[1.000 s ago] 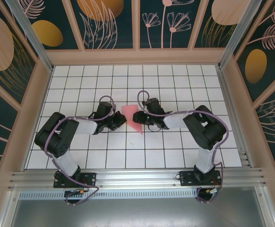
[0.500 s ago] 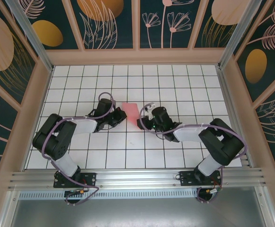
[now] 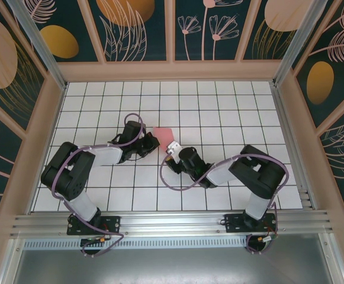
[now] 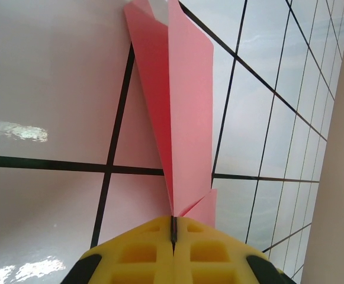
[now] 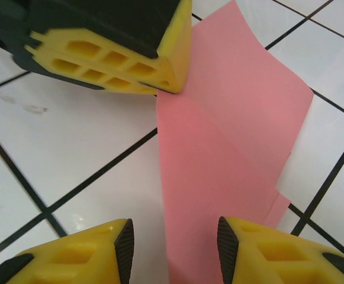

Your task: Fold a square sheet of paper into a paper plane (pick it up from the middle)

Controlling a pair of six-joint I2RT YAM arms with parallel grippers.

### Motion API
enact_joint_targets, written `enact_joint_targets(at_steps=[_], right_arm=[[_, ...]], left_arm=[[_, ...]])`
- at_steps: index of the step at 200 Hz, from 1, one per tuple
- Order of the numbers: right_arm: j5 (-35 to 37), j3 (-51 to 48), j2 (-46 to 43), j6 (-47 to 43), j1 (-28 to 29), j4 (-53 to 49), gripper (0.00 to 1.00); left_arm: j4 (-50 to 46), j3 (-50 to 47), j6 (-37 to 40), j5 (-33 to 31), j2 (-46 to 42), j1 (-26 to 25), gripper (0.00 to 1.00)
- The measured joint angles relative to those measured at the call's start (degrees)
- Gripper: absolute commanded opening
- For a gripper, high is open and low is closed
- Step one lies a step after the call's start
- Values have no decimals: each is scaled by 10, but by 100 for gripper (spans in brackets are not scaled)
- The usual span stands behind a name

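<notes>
The paper plane (image 3: 163, 134) is touched at eight o'clock by the left gripper (image 3: 152, 144). The right gripper (image 3: 170, 155) is seen at five o'clock.

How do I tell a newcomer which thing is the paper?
On the white gridded table, look at the middle, where the left gripper and right gripper meet. The pink paper lies there, folded into a narrow dart, its left edge pinched in the shut left gripper, the right one open over it. Nothing else on the tiles is pink.

Place: robot lab test cell
Worktop (image 3: 219, 100): white, black grid lines
Walls: printed botanical panels (image 3: 136, 29) around it
Front: aluminium rail (image 3: 172, 220) holding arm bases (image 3: 93, 225)
</notes>
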Motion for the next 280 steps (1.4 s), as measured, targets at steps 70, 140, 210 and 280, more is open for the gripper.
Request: enact_joint_targets(at_steps=[70, 140, 210, 280], right_arm=[[27, 54, 56, -46, 4, 31, 27], [29, 56, 65, -30, 2, 47, 6], [-57, 23, 57, 65, -43, 57, 0], [-206, -7, 29, 235, -108, 89, 0]], left_arm=[[-3, 1, 0, 0, 0, -2, 0], [-7, 6, 0, 0, 0, -2, 4], [-43, 25, 22, -37, -25, -2, 58], [-35, 19, 36, -78, -62, -1, 65]])
